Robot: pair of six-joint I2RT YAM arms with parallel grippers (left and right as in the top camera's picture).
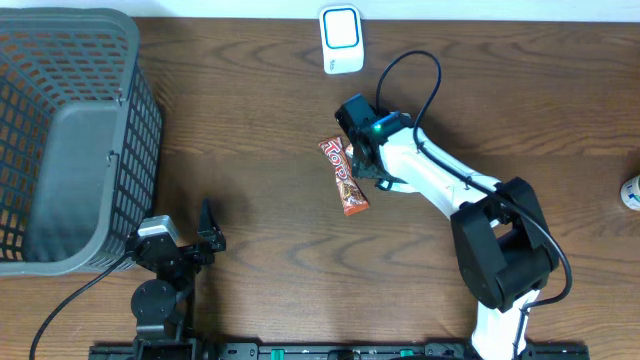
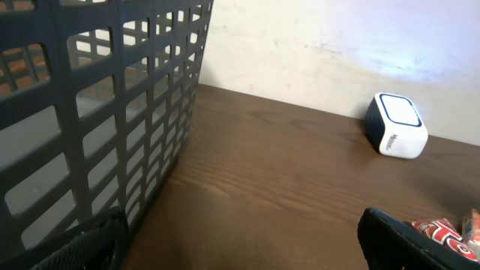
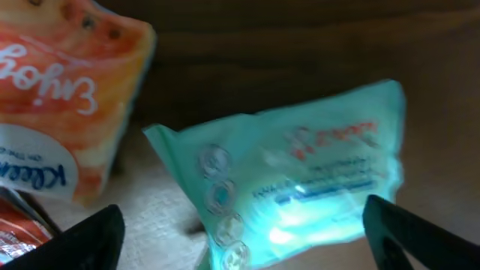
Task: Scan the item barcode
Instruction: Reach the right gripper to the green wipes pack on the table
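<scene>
Spanning the view, a dark wooden bench (image 1: 250, 130) carries a grey plastic mesh basket (image 1: 60, 140) at left. The right hand (image 1: 360, 150), fingers apart, hovers just beside the red-wrapped snack bar (image 1: 343, 176) mid-bench; the left hand (image 1: 182, 238) gapes empty. A small white scanner (image 1: 341, 38) stands at the far edge.

Basket (image 1: 70, 140) at far left of surface (image 1: 250, 120). Scanner (image 1: 341, 40) at back edge, about centre. Bar (image 1: 343, 176) mid-surface, in front of scanner, well apart from it. Right jaws just right of bar, beside its back end. Left jaws near front edge, just right of basket's front corner. Small item (image 1: 631, 192) at far right edge. From right wrist: packet (image 3: 300, 187) lies left of pouch (image 3: 60, 112), close together.
</scene>
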